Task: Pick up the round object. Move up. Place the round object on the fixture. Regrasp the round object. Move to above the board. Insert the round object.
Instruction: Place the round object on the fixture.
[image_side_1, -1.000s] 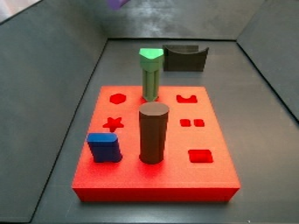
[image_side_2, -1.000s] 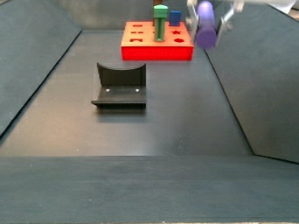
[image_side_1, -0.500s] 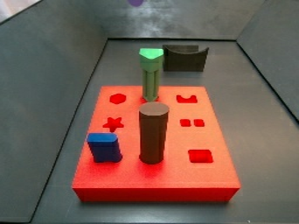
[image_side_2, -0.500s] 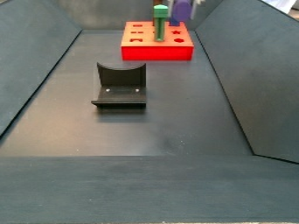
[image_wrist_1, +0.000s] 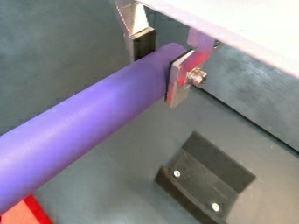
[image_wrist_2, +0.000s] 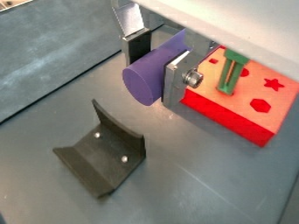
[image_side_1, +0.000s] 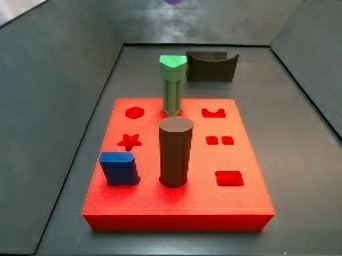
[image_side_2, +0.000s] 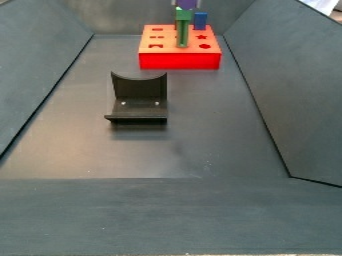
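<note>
Pincer (image_wrist_2: 160, 63) clamping purple peg (image_wrist_1: 87, 125), above fixture (image_wrist_2: 103, 156)

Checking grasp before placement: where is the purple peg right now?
The purple peg lies clamped between the gripper fingers in both wrist views, in the air, with the fixture below and the board nearby.
</note>
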